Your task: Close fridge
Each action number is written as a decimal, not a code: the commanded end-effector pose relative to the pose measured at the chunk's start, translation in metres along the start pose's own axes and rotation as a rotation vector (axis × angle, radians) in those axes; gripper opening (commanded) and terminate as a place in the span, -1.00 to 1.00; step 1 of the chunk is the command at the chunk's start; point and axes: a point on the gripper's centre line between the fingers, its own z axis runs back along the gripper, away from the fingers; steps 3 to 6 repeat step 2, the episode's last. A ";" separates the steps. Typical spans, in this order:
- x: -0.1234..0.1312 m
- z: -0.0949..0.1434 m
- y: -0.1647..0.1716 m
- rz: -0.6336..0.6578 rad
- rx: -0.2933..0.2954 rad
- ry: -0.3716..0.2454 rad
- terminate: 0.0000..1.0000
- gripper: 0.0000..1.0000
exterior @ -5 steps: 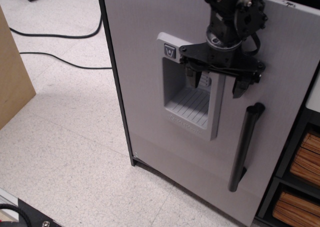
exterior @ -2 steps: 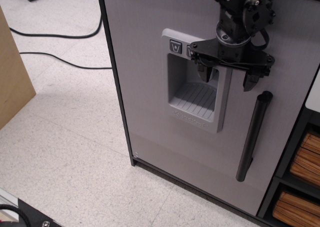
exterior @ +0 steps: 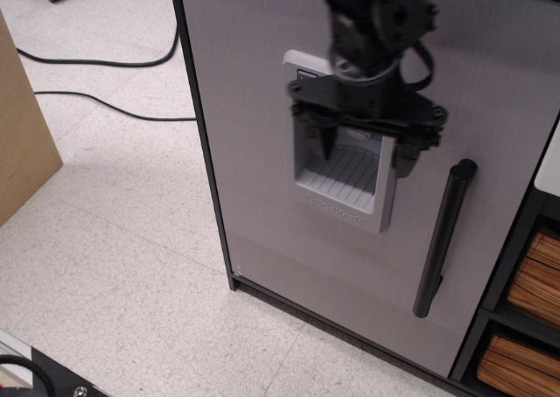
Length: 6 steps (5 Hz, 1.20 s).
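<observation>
The fridge's light-grey door (exterior: 254, 126) fills the middle of the view and lies flat against the black cabinet edge (exterior: 199, 135). It bears a recessed dispenser panel (exterior: 341, 183) and a black bar handle (exterior: 444, 238) to the right. My gripper (exterior: 363, 152) is open and empty. It hangs in front of the dispenser panel, left of the handle's top, its fingers (exterior: 321, 136) spread apart. I cannot tell whether it touches the door. The fridge's inner shelves are hidden.
A black shelf unit with wooden slats (exterior: 525, 327) stands at the right edge. Black cables (exterior: 96, 65) run across the speckled floor at the upper left. A tan board (exterior: 22, 143) stands at the left edge. A black base (exterior: 52, 375) sits at the bottom left.
The door has swung from slightly ajar to flush with the cabinet. My gripper has since moved only slightly, staying in front of the dispenser.
</observation>
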 end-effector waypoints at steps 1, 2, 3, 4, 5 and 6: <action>-0.008 0.019 0.016 -0.004 0.007 0.000 -1.00 1.00; -0.008 0.019 0.016 -0.004 0.007 0.000 1.00 1.00; -0.008 0.019 0.016 -0.004 0.007 0.000 1.00 1.00; -0.008 0.019 0.016 -0.004 0.007 0.000 1.00 1.00; -0.008 0.019 0.016 -0.004 0.007 0.000 1.00 1.00; -0.008 0.019 0.016 -0.004 0.007 0.000 1.00 1.00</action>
